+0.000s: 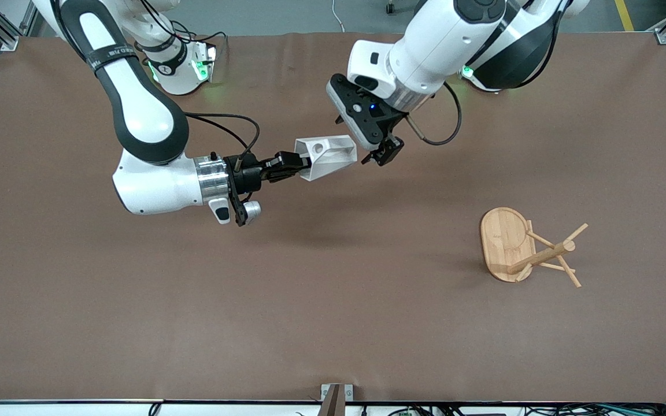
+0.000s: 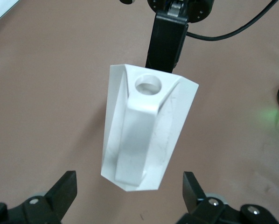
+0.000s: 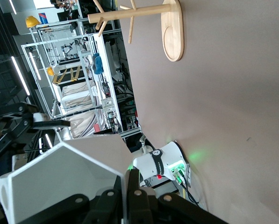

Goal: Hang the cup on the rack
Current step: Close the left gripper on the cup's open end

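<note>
While my right gripper (image 1: 304, 163) pinches the cup (image 1: 327, 156) by its rim, its long axis lies level, base toward my left gripper (image 1: 380, 151), whose fingers (image 2: 62, 191) spread wide, empty.

Robotics lab: aluminium-frame shelving (image 3: 79, 79), brown-covered test table (image 1: 333, 323), cabling along its edge.
</note>
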Controlling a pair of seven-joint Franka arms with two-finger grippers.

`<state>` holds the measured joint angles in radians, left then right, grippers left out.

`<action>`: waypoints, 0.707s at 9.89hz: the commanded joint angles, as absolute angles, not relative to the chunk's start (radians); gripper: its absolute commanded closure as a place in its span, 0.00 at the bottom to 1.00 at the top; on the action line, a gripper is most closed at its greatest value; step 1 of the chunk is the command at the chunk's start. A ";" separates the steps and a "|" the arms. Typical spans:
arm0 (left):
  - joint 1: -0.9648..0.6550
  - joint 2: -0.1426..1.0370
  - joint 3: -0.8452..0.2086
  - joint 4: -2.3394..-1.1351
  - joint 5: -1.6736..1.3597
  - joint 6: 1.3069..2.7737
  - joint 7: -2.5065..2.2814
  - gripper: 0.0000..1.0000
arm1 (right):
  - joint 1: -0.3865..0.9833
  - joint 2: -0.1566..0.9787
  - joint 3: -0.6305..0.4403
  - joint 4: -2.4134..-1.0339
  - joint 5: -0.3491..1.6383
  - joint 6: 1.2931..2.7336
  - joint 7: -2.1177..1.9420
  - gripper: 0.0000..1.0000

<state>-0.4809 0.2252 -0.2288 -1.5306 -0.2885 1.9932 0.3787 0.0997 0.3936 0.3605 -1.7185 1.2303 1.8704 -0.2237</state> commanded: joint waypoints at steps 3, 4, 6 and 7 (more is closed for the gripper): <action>-0.494 0.296 -0.232 -1.491 -0.302 1.997 0.430 0.00 | 0.089 0.380 0.379 -1.726 1.264 1.873 -0.233 0.99; -0.498 0.305 -0.232 -1.491 -0.301 2.009 0.434 0.00 | 0.089 0.380 0.380 -1.726 1.266 1.873 -0.233 0.99; -0.500 0.325 -0.232 -1.491 -0.299 2.054 0.436 0.00 | 0.091 0.380 0.380 -1.726 1.270 1.871 -0.229 0.99; -0.512 0.334 -0.232 -1.491 -0.301 2.075 0.436 0.00 | 0.089 0.380 0.380 -1.726 1.270 1.871 -0.227 0.99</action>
<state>-0.4972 0.2902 -0.2348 -1.4957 -0.2895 2.0425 0.4113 0.0989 0.3942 0.3668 -1.7157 1.2377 1.8770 -0.2238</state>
